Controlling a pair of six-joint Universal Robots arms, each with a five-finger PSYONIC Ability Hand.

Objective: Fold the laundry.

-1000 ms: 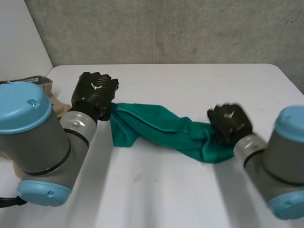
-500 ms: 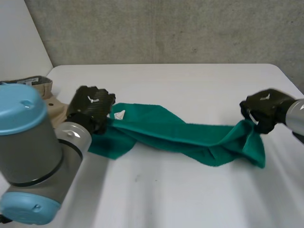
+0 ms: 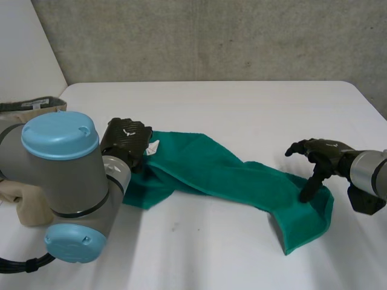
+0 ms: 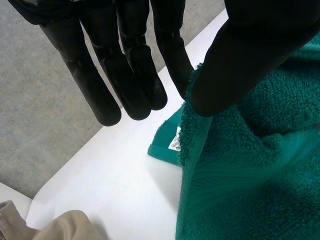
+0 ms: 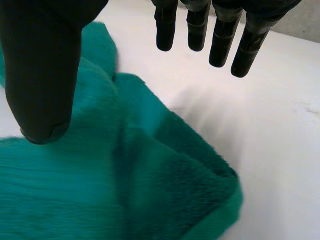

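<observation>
Stretches the green towel [image 3: 224, 172] in a long band across the middle of the white table [image 3: 242, 103], from the left hand [image 3: 126, 140] to the right hand [image 3: 323, 155]. Grips the towel's right end no longer with the right hand: half a second back, pinched up off the table and further out to the right; now flat on the table, broader and less twisted. Holds that hand wide, fingers [image 5: 197, 25] straight and spread well apart from the thumb, one tip pointing down onto the cloth in the head view. Keeps the left hand at the towel's left end, beside the white label [image 3: 152, 146], slightly further in than before. Shows there, in the left wrist view, straight fingers [image 4: 100, 75] apart from the thumb, thumb tip at the towel's edge, nothing pinched. Swings the left arm [image 3: 66, 175] in over the beige garment [image 3: 24, 208] at the table's left edge.
</observation>
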